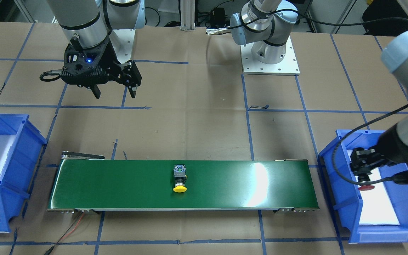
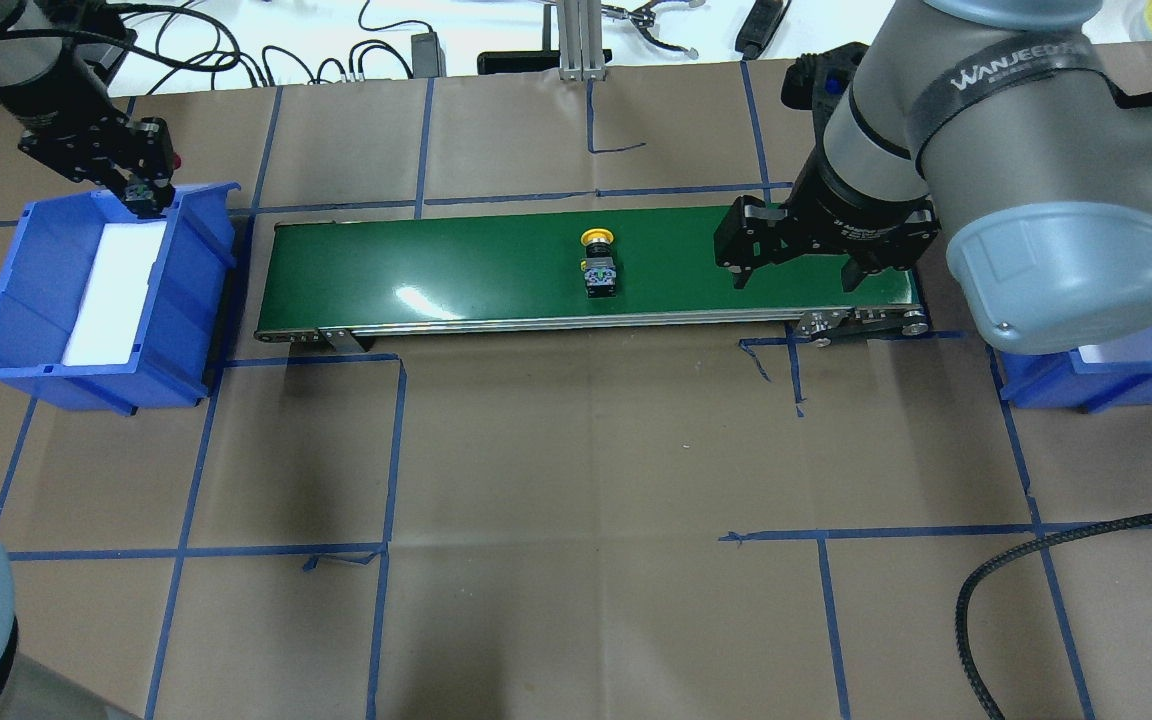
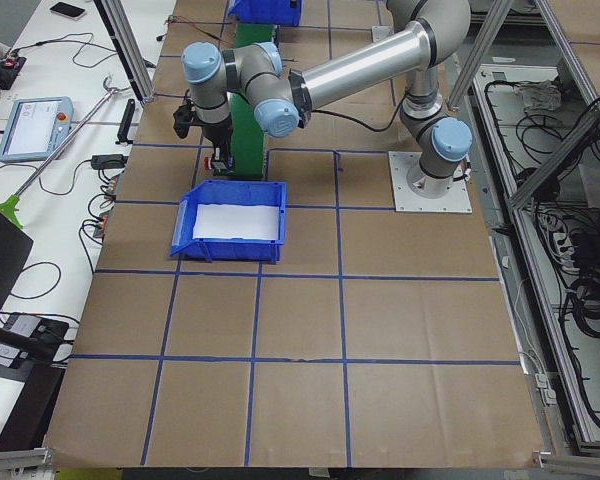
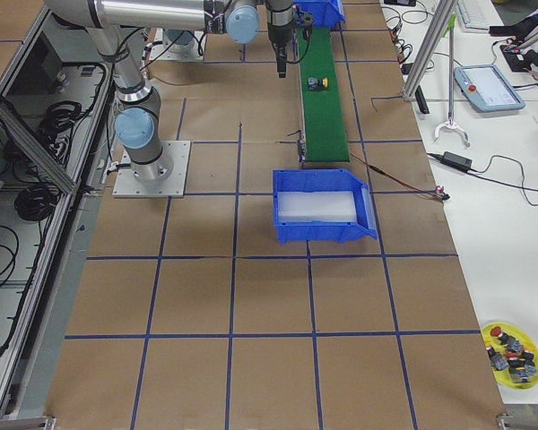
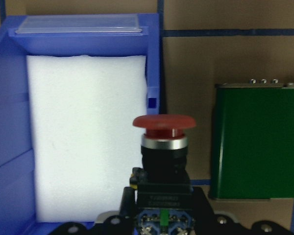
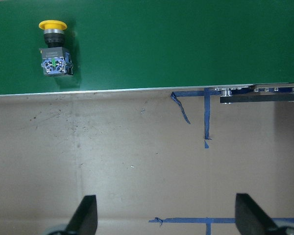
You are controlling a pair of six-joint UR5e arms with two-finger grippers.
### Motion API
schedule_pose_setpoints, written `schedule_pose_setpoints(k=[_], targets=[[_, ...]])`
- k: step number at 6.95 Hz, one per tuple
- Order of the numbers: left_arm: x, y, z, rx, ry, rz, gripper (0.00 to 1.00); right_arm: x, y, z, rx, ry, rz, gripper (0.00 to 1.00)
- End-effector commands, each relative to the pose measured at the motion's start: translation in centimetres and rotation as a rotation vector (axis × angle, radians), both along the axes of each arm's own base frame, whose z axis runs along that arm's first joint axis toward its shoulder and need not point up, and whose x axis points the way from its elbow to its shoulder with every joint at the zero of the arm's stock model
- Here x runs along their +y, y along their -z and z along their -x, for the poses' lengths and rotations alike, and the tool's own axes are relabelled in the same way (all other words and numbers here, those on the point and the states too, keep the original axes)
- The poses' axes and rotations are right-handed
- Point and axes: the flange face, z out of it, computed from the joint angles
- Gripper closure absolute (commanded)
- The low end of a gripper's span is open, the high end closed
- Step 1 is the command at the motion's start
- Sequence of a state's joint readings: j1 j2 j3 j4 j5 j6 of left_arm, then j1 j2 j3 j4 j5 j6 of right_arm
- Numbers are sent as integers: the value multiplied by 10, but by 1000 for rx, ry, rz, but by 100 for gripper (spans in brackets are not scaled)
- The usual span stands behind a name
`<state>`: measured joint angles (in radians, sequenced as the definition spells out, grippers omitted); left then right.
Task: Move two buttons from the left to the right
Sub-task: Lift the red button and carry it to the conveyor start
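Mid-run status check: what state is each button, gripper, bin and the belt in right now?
yellow button: lying on its side, midway along the belt.
red button: held over the left bin.
left gripper: jaws shut on the red button.
right gripper: jaws open, empty, near the belt's right end.
left bin: no button inside.
right bin: no button inside.
belt: running or stopped, cannot tell.

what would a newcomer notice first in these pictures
A green conveyor belt runs across the middle, with a yellow button lying on its side at mid-belt. The left gripper holds a red button over the blue bin at the belt's left end, while the right gripper hangs open near the belt's right end.
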<state>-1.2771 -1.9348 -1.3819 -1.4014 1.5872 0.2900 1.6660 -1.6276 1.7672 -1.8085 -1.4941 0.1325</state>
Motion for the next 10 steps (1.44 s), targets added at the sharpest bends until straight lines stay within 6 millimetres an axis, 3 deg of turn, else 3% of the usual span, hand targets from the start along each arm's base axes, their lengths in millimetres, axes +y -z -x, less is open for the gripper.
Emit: schedule_pose_setpoints(k=[1, 3, 7, 9, 10], targets=[[-2, 3, 64, 0, -22, -5, 89, 0, -1, 0, 0, -1, 3, 0], [2, 13, 114, 3, -15, -14, 89, 0, 0, 1, 0, 1, 0, 0], [16, 95, 117, 1, -21, -2, 89, -1, 1, 1, 3, 1, 5, 0], [28, 124, 119, -2, -19, 27, 88, -16, 14, 4, 0, 7, -10, 0], [30, 129, 119, -4, -22, 30, 82, -28, 21, 4, -1, 10, -1, 0]])
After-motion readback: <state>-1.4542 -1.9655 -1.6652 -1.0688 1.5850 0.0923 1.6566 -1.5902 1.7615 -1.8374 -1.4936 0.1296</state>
